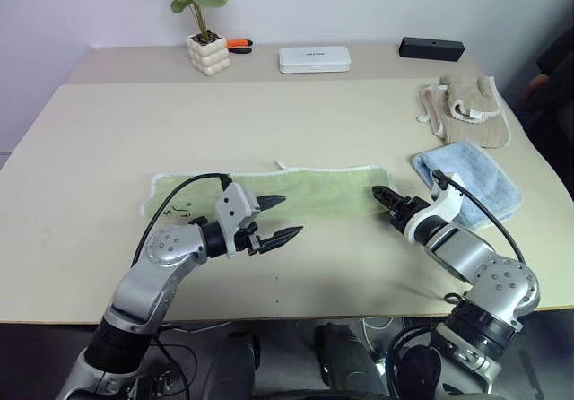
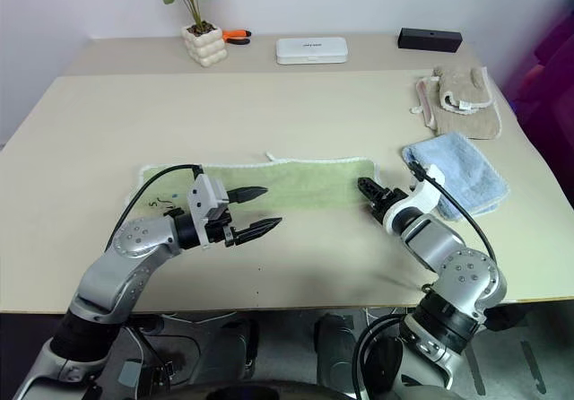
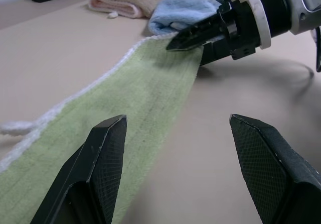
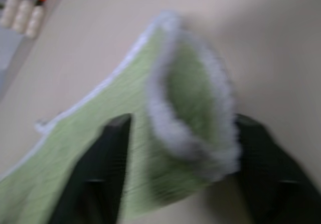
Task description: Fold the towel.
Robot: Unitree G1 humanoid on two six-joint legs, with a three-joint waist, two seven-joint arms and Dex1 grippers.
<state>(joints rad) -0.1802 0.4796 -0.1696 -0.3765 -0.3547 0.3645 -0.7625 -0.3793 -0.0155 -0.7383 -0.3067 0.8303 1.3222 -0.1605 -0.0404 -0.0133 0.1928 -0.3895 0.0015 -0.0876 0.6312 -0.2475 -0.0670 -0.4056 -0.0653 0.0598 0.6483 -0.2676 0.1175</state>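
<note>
Your light green fluffy terry towel [image 1: 269, 194] is lying flat as a long narrow strip across the middle of the smooth beige table [image 1: 269, 122], whitish stitched edge along its far side, small white loop sticking up at 12 o'clock from the strip's middle.

Your left gripper [image 1: 280, 219] is hovering w/ its two black pointed fingers spread wide, aimed level toward 3 o'clock, just over the strip's near edge left of centre. It's pinching nothing; in the left wrist view the cross-hatched finger pads [image 3: 105, 153] are standing well apart w/ green ribbed cloth and bare table between them.

Your right gripper [image 1: 387, 199] is sitting at the towel's 3 o'clock end, tips pointing toward 9 o'clock. In the right wrist view that end is curling up into a fuzzy whitish-rimmed lip between the two dark fingers [image 4: 108, 148]; the fingers are flanking it on both sides, but you can't tell if they're actually pressing on the cloth.

Rest of the table: folded light blue towel [image 1: 480, 174] just beside the right arm at 3 o'clock, beige mitt-like cloth [image 1: 466, 104] at 1 o'clock, small plant in a bumpy white pot [image 1: 206, 52] at 11 o'clock w/ an orange-handled tool [image 1: 239, 45] just beside it, flat white rectangular case [image 1: 314, 58] at 12, black bar-shaped box [image 1: 431, 47] far right at the back.
</note>
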